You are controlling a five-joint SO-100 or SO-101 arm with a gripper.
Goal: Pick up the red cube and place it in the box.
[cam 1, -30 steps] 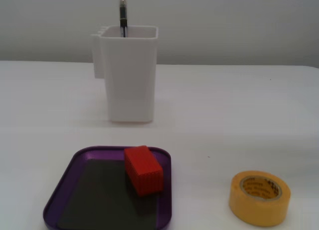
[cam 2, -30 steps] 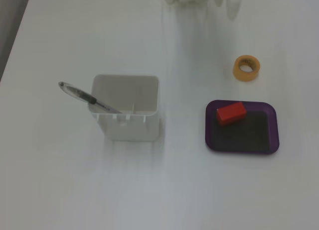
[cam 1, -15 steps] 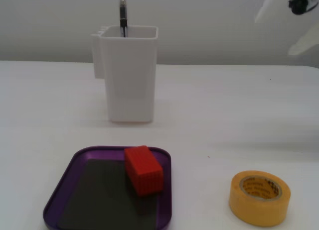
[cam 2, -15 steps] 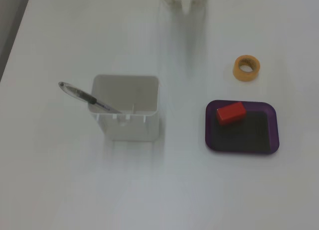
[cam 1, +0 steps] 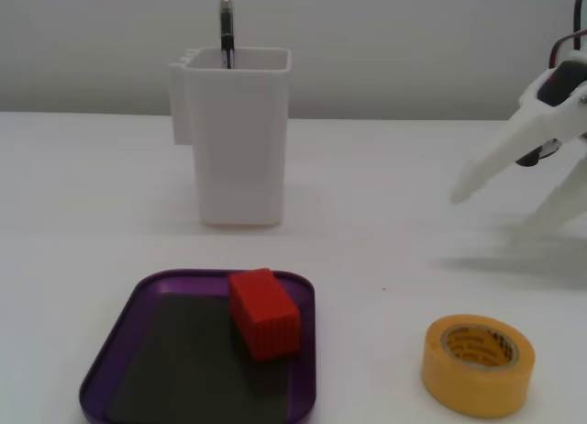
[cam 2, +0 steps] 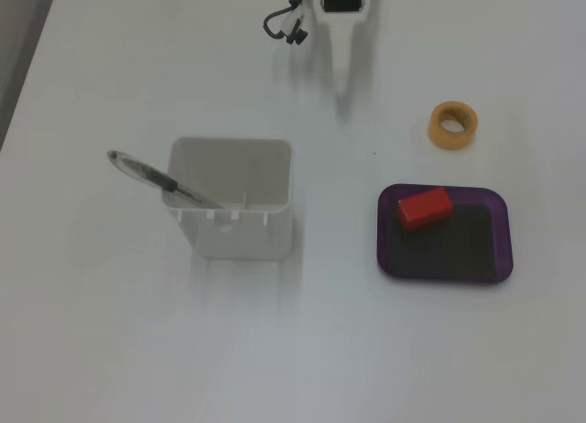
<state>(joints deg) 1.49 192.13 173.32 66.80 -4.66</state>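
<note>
The red cube (cam 1: 264, 312) lies inside the purple box (cam 1: 103, 369), on its dark floor close to one rim. Seen from above, the cube (cam 2: 425, 207) sits in the upper left corner of the box (cam 2: 505, 258). My white gripper (cam 1: 500, 211) is at the right edge of a fixed view, well away from the box and low over the table, with its two fingers spread apart and nothing between them. From above the gripper (cam 2: 341, 80) points down from the top edge.
A tall white container (cam 1: 240, 139) holding a pen (cam 2: 156, 176) stands behind the box. A yellow tape roll (cam 1: 478, 363) lies to the right of the box, between it and the arm; it also shows from above (cam 2: 453, 124).
</note>
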